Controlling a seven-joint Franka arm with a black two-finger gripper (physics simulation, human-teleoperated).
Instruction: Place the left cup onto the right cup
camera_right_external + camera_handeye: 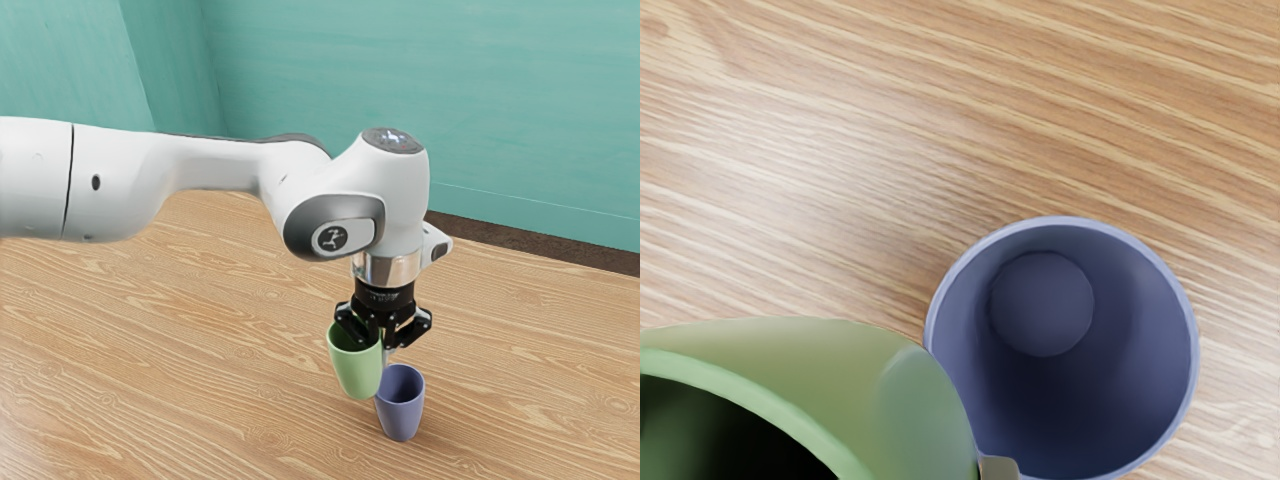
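Observation:
A green cup [355, 362] hangs in the air, tilted a little, with my gripper [381, 341] shut on its rim. Its base sits about level with the rim of the blue-purple cup [400, 402], which stands upright on the wooden table just to the exterior view's right of it. The two cups are side by side, almost touching. In the wrist view the green cup [830, 385] lies close under my hand, and beyond its edge I look straight down into the empty blue-purple cup [1065, 345].
The wooden table [150, 340] stretches wide around both cups. A teal wall [480, 90] with a dark baseboard [540, 240] stands behind the table's far edge.

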